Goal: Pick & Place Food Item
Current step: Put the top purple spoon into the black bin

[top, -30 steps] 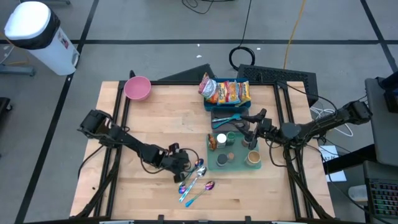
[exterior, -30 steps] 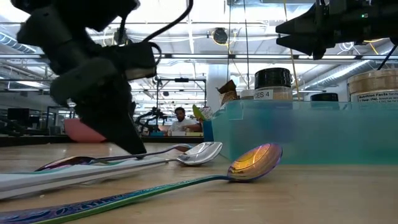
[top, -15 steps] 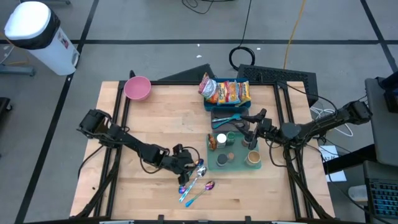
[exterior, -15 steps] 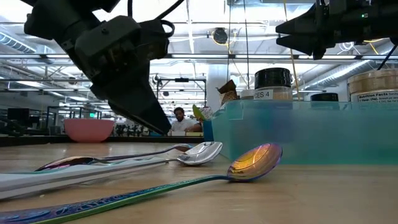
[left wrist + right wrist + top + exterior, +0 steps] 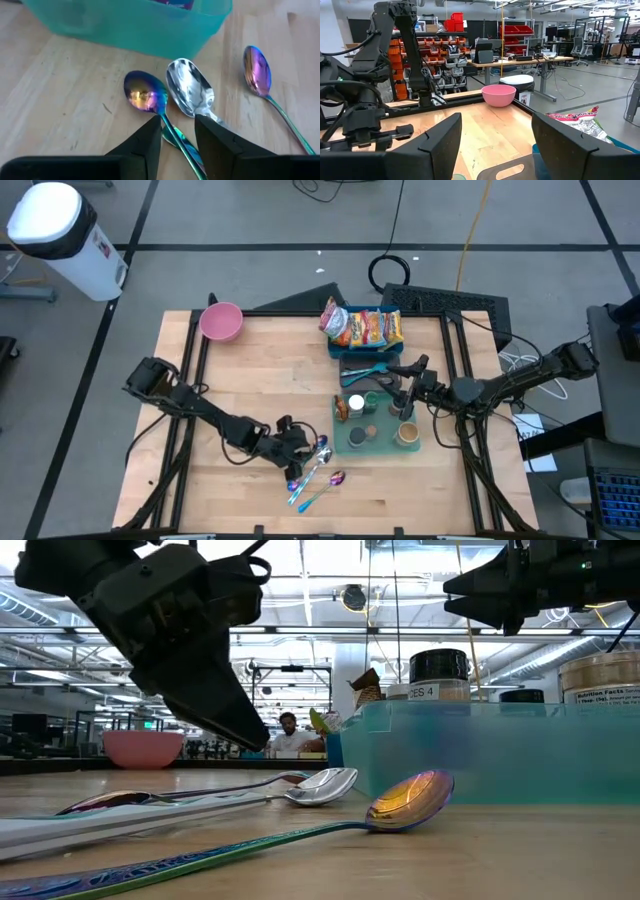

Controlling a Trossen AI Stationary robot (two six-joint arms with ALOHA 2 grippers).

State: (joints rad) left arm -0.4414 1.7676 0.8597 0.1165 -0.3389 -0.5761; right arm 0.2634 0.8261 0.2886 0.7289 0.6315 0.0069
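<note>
Four shiny spoons [image 5: 318, 468] lie together on the wood, just beside the green tray [image 5: 350, 448]. The left gripper [image 5: 178, 136] hangs low over them with its two fingers apart, holding nothing. The right gripper [image 5: 397, 393] waits above the tray, fingers apart too. Snack bags [image 5: 364, 328] sit in a blue bin beyond the tray.

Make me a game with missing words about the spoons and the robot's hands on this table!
1. The number of spoons lying on the table is ____.
2. The bowl at the table's far corner is coloured ____.
3. The left hand is just over the spoons and its fingers are ____.
4. The right hand hangs above the ____ tray of jars.

Missing words: four; pink; open; teal
</note>
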